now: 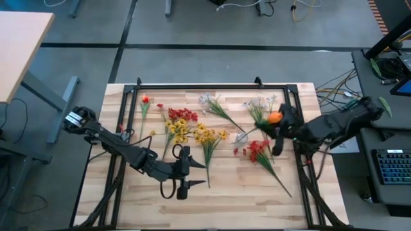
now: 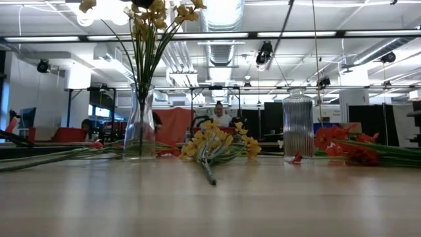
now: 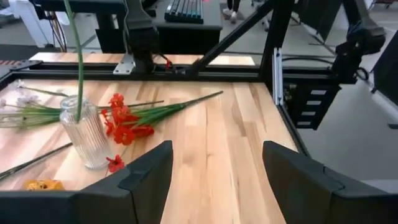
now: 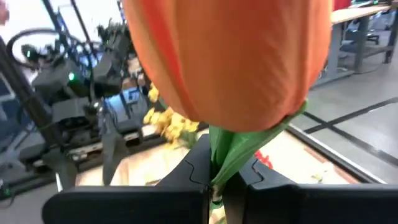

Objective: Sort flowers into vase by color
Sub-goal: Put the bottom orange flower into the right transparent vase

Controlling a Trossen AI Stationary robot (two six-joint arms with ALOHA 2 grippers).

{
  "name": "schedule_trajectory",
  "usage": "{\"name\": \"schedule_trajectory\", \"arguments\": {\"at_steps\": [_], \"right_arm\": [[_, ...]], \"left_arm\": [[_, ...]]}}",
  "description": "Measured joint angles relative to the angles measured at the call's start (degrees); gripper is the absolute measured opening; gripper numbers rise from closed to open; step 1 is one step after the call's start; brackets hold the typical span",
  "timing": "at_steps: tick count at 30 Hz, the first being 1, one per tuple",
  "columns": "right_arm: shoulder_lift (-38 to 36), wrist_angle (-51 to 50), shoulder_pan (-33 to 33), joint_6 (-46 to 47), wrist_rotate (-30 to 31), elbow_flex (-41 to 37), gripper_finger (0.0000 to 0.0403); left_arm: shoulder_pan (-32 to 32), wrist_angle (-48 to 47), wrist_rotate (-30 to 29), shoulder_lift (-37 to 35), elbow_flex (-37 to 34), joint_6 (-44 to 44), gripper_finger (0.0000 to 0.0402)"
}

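Note:
My right gripper is shut on an orange flower above the table's right part; its blossom fills the right wrist view. My left gripper stands open over the near middle of the table, its fingers pointing right with nothing between them. A ribbed glass vase stands empty on the table. A smooth vase holds yellow flowers. Yellow sprays and red sprays lie flat on the wood. My right gripper pinches the orange flower's green stalk between its two fingers, just under the blossom. The fingers lie about level and the blossom stands clear of the table, past the fingertips.
White sprays lie near the far edge, and a single red flower lies at the far left. More red blossoms sit beside the yellow ones. A black frame runs around the tabletop. A person sits in the room behind.

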Motion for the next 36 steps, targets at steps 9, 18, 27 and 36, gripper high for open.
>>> {"name": "schedule_trajectory", "arguments": {"at_steps": [9, 18, 27, 36], "right_arm": [[-4.5, -12.0, -1.2, 2.7, 7.2, 0.0, 0.0009], [-4.4, -14.1, -1.2, 3.0, 6.1, 2.7, 0.0009], [0.7, -19.4, -1.2, 4.5, 5.5, 5.9, 0.0009], [6.9, -19.9, -1.1, 4.6, 5.9, 7.5, 0.0012]], "left_arm": [[-0.1, -1.8, 0.0, -2.5, 0.0, 0.0, 0.0233], [-0.1, -2.5, -0.3, -2.5, 0.0, 0.1, 0.0233], [-0.1, -2.9, -0.5, -2.4, 0.0, 0.2, 0.0233], [-0.1, -3.0, -0.5, -2.4, 0.0, 0.2, 0.0233]]}}
